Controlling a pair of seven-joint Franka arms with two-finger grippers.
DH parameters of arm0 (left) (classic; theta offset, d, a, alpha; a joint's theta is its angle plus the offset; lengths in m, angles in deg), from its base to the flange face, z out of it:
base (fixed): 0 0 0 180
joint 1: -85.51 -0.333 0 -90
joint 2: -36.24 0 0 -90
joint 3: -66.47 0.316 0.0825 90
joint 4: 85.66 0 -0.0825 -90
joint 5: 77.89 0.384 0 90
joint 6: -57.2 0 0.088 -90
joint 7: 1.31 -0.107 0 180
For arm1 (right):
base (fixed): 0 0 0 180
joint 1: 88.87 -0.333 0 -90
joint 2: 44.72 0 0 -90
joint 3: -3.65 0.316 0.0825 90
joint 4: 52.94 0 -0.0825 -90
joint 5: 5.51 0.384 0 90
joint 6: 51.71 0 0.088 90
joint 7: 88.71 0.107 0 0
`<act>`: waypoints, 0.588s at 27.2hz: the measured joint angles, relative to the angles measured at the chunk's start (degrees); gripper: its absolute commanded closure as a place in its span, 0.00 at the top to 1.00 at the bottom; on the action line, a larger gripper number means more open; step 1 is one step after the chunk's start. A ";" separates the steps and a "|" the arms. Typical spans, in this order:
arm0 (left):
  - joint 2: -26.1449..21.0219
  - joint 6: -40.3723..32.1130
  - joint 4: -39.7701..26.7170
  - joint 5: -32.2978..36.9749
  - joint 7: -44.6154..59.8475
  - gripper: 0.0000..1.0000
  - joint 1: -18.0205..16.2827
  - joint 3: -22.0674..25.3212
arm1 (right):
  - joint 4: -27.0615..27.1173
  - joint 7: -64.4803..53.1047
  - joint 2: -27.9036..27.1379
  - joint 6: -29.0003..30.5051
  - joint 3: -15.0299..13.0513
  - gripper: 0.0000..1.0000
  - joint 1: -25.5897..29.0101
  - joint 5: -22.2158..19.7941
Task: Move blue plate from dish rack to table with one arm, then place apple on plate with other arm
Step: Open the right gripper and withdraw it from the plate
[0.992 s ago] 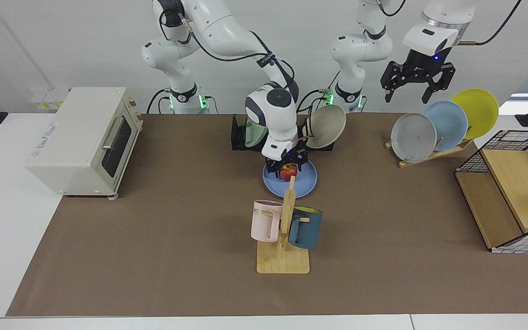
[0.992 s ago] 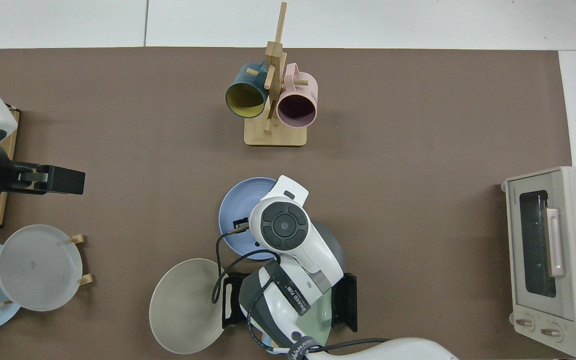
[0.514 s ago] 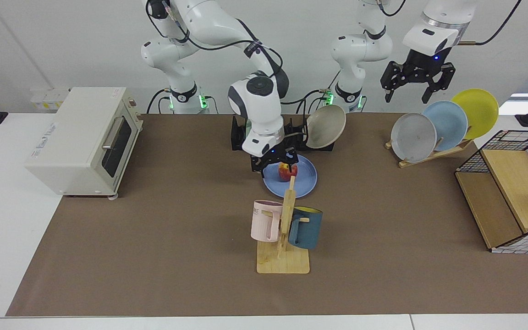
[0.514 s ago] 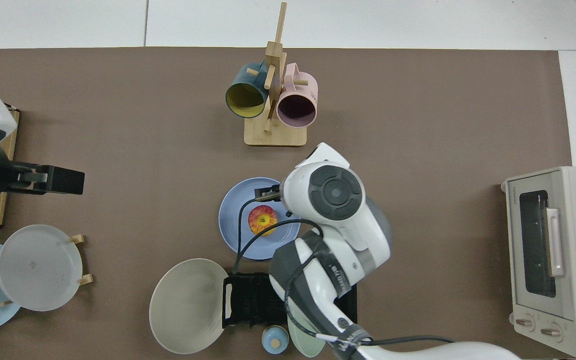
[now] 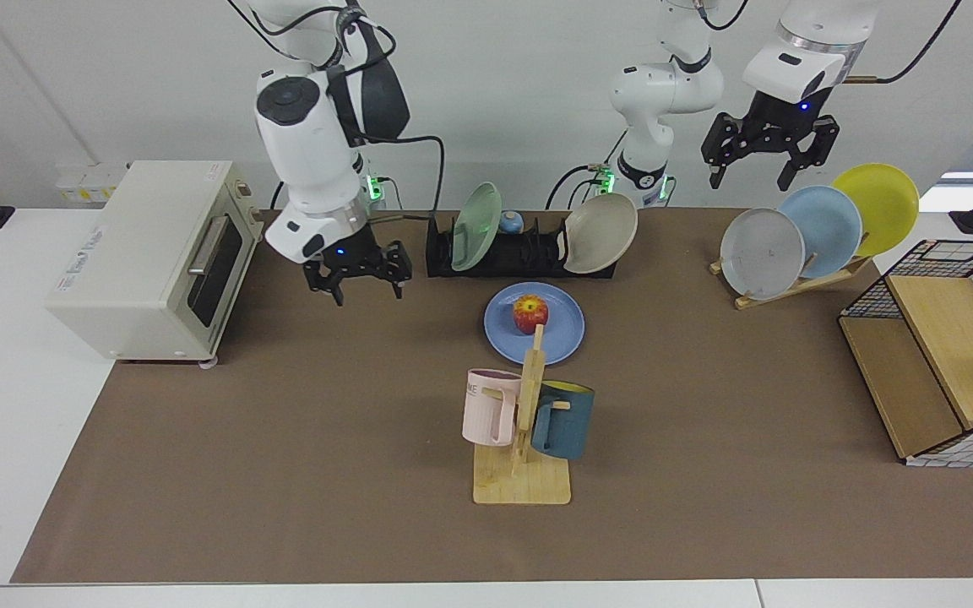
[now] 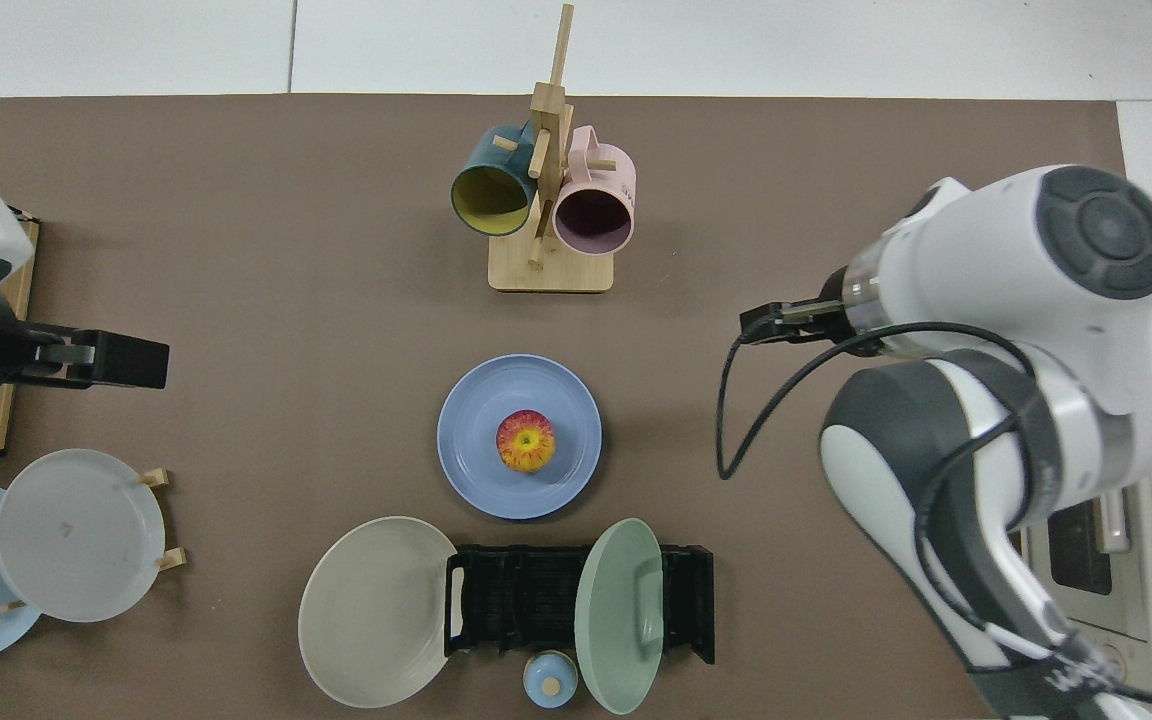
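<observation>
Both arms are wearing glossy white shells with dark grey joint caps and black cables looping alongside. Each black two-finger end effector, the right end effector (image 5: 357,285) and the left end effector (image 5: 751,176), is glowing with a small blue light; green lights are shining at the bases.

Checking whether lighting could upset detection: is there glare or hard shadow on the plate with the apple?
Facing view: blue plate evenly lit, no glare; apple casts a faint, soft shadow. Top view: plate uniform, with a soft shadow on the table beside it.

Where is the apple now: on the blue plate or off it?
On it: the apple rests near the blue plate's centre, no gripper touching.
</observation>
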 measured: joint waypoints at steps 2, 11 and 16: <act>0.00 0.00 0.00 0.00 0.00 1.00 0.00 0.00 | 0.13 -2.66 1.70 -2.89 -0.04 1.00 2.55 -0.11; 0.00 -0.01 0.00 0.00 0.00 1.00 0.00 0.00 | 0.15 -12.67 7.11 -10.48 -0.18 1.00 12.63 -0.43; 0.00 -0.01 0.00 0.00 0.00 1.00 0.00 0.00 | 0.11 -13.01 8.10 -11.29 -0.02 1.00 13.54 -2.04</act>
